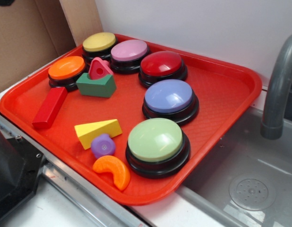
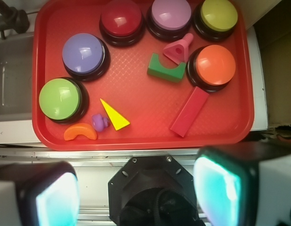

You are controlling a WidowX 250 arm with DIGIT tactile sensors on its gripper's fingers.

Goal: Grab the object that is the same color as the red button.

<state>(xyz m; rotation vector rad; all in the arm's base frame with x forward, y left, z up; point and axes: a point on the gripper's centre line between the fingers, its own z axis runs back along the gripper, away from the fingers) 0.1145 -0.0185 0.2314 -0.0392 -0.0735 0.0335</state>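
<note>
The object, a plain red elongated block (image 1: pixel 50 108) (image 2: pixel 189 111), lies flat on the red tray (image 1: pixel 221 90) (image 2: pixel 136 94), just in front of the orange button (image 1: pixel 66 69) (image 2: pixel 215 66). The glossy dark red button (image 1: pixel 162 66) (image 2: pixel 121 20) sits on its black base at the tray's back row. In the wrist view my gripper (image 2: pixel 136 193) hangs high above the tray's near edge, off the tray, fingers (image 2: pixel 216 193) wide apart and nothing between them. It is well short of the block. The exterior view does not show the gripper.
Also on the tray: pink (image 1: pixel 129 52), yellow (image 1: pixel 99 43), blue-purple (image 1: pixel 169 98) and green (image 1: pixel 155 142) buttons, a pink triangle (image 1: pixel 99 70) beside a green block (image 1: pixel 96 86), a yellow wedge (image 1: pixel 98 132), a purple piece (image 1: pixel 103 145), an orange crescent (image 1: pixel 113 171). A sink (image 1: pixel 250 189) with grey faucet (image 1: pixel 278 85) lies right.
</note>
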